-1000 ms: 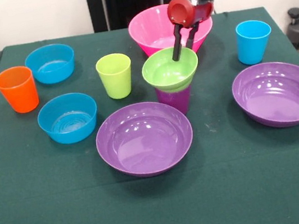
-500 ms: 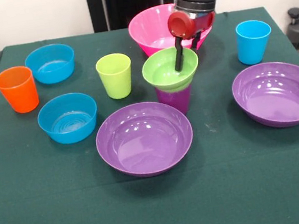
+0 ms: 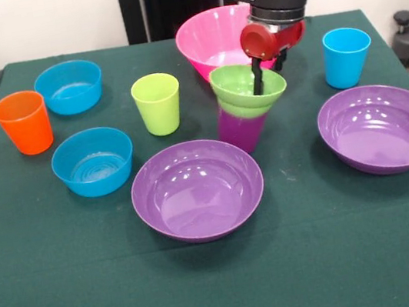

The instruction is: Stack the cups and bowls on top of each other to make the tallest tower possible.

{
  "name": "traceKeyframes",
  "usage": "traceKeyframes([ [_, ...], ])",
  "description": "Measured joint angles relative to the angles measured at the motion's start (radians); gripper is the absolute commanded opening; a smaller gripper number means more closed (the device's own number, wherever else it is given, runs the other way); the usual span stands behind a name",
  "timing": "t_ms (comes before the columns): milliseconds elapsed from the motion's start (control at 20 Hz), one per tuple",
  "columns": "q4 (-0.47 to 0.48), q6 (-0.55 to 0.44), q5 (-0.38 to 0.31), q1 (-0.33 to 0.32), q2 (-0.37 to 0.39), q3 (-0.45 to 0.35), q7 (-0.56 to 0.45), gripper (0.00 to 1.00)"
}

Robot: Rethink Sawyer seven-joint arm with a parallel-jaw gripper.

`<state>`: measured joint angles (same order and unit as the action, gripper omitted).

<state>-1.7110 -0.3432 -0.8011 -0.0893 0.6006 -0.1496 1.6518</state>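
The small green bowl sits on the mouth of the purple cup at the table's middle, and both lean to the right. My gripper comes down from above with one black finger inside the bowl, against its right rim, the gripper open. The big pink bowl stands just behind. A wide purple bowl lies in front of the cup, and a second purple bowl lies at the right. The lime green cup stands to the left of the purple cup.
The light blue cup stands at the far right. At the left are the orange cup and two small blue bowls. All rest on a dark green cloth.
My gripper has moved to the right and slightly down, taking the green bowl with it. The purple cup under it has tipped to the right.
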Motion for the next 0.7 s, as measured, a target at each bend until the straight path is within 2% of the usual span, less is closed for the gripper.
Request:
traceKeyframes([
  [700, 0.0, 0.0, 0.0, -0.002, 0.004, -0.04, 0.0, 1.0],
])
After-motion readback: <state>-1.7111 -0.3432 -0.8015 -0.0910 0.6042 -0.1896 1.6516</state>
